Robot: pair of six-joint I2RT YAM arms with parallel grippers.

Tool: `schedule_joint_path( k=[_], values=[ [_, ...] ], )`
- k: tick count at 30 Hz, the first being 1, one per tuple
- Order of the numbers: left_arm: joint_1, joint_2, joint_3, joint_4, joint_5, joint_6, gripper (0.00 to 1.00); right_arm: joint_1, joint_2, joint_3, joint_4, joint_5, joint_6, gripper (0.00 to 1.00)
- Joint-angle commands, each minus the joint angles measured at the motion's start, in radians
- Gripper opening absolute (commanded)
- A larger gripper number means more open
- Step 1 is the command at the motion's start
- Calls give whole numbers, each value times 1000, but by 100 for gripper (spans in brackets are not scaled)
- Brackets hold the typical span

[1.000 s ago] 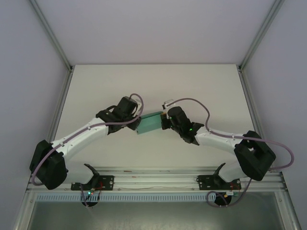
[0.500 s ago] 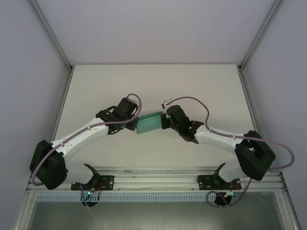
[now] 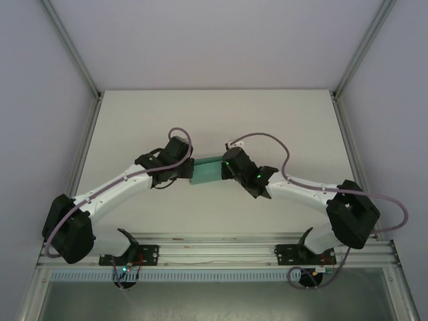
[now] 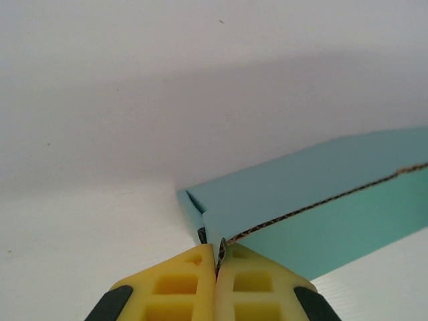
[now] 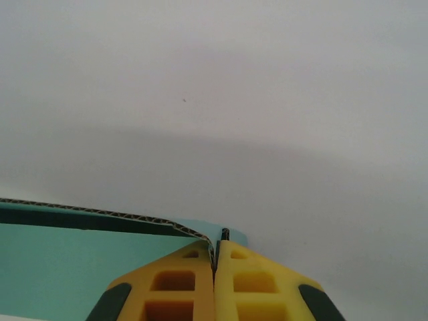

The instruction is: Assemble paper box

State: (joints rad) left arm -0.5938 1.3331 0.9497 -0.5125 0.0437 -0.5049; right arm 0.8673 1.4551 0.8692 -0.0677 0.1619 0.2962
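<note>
Paper box (image 3: 206, 172), pinched by left pincer (image 4: 215, 252), right pincer (image 5: 215, 245)

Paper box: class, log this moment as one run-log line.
left gripper: pinching paper box edge | right gripper: pinching opposite end | box: teal, spanning both

You have the paper box (image 3: 206, 171) over the middle of the table (image 3: 281, 120), lying crosswise between your two arms. Your left gripper (image 4: 216, 259) is clamped on a card edge at the box's left end, and your right gripper (image 5: 215, 253) is clamped on an edge at its right end.
</note>
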Motion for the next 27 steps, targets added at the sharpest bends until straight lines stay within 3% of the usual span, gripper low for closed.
schedule_joint_path(
  k=[1, 6, 9, 18, 22, 27],
  values=[
    [-4, 20, -54, 25, 32, -142, 0, 34, 34, -28, -189, 15, 140, 0],
    [-6, 62, -85, 58, 2, -108, 0, 35, 31, -58, -110, 14, 139, 0],
    [-9, 87, -100, 67, 10, -56, 0, 34, 25, -107, -35, -3, 61, 0],
    [-11, 77, -18, -73, -90, 85, 0, 30, 59, -42, -156, 6, -53, 0],
    [-12, 80, -78, 0, -27, 90, 0, 27, 54, -66, -106, 15, -70, 0],
    [-19, 80, -163, 100, -37, 66, 0, 18, 27, -106, -47, -1, -143, 0]
  ],
)
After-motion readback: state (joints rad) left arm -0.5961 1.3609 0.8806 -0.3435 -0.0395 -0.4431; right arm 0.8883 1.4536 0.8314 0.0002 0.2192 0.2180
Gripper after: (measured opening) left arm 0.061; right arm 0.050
